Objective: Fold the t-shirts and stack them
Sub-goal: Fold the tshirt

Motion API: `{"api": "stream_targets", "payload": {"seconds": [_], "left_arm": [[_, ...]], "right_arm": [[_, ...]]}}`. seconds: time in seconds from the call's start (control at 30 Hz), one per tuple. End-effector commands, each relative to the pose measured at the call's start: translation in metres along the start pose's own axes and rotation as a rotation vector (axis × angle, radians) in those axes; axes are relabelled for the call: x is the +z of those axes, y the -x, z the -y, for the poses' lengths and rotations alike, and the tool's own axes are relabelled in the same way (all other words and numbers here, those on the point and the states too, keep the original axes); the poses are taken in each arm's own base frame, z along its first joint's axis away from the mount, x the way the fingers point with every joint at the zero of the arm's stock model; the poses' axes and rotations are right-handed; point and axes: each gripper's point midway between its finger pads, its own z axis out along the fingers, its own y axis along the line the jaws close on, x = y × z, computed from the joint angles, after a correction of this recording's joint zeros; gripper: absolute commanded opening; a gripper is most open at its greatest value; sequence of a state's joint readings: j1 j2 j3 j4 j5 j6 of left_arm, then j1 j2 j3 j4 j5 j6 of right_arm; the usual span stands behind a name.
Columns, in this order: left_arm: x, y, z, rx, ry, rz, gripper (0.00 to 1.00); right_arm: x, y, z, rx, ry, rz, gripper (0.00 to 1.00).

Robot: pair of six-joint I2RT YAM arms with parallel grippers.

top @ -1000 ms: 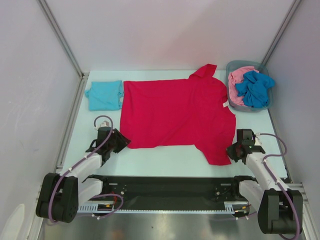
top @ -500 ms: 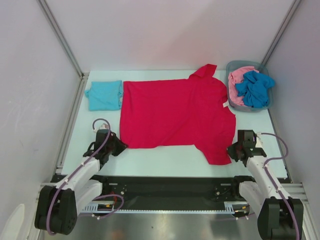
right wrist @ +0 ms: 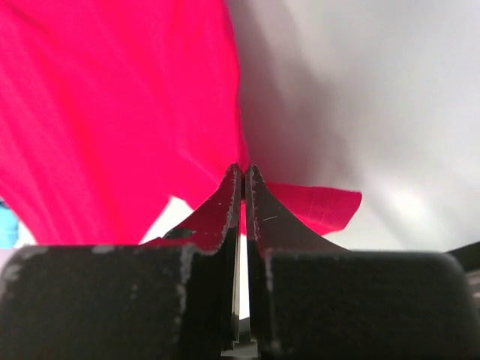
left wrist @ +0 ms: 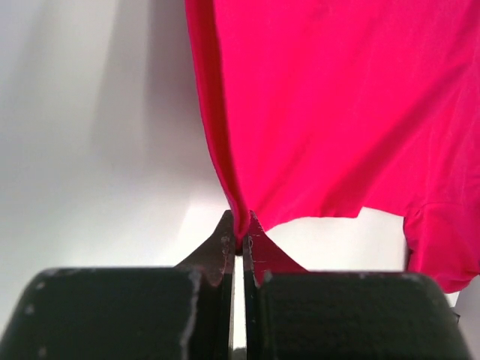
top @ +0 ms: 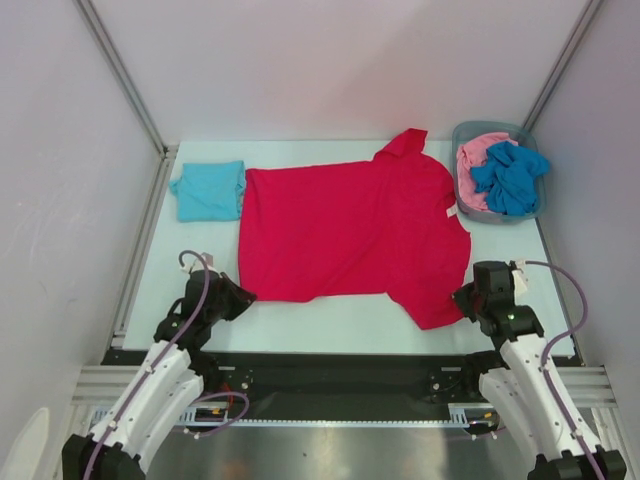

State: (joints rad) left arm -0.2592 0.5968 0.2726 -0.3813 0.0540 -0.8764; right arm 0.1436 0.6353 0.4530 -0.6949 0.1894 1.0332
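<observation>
A bright red t-shirt (top: 350,225) lies spread across the middle of the table. My left gripper (top: 243,296) is shut on its near left hem corner, and the red cloth (left wrist: 315,105) rises from the pinched jaws in the left wrist view. My right gripper (top: 462,297) is shut on the near right sleeve; red cloth (right wrist: 112,105) shows there too, pinched between the closed fingertips. A folded light teal t-shirt (top: 210,190) lies at the far left. Pink (top: 482,150) and blue (top: 512,175) t-shirts sit crumpled in the bin.
The grey plastic bin (top: 464,186) stands at the back right corner. Metal frame rails (top: 140,250) run along the left and right table edges. White walls close in the back and sides.
My left gripper has shut on the red shirt's near left corner. Both arms have risen slightly.
</observation>
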Motion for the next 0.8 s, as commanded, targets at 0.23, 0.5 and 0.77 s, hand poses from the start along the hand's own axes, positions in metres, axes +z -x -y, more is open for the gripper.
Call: {"api": "stream_targets", "payload": {"seconds": [0.23, 0.5, 0.77], "left_arm": [[-0.026, 0.03, 0.015, -0.012, 0.035, 0.115, 0.0], [-0.026, 0.073, 0.053, 0.014, 0.023, 0.191, 0.0], [-0.022, 0.103, 0.078, 0.022, 0.017, 0.244, 0.0]], "right_arm": [[-0.028, 0.032, -0.013, 0.011, 0.017, 0.119, 0.0], [-0.023, 0.044, -0.037, 0.008, 0.046, 0.132, 0.0], [-0.01, 0.075, -0.066, 0.043, 0.098, 0.15, 0.0]]}}
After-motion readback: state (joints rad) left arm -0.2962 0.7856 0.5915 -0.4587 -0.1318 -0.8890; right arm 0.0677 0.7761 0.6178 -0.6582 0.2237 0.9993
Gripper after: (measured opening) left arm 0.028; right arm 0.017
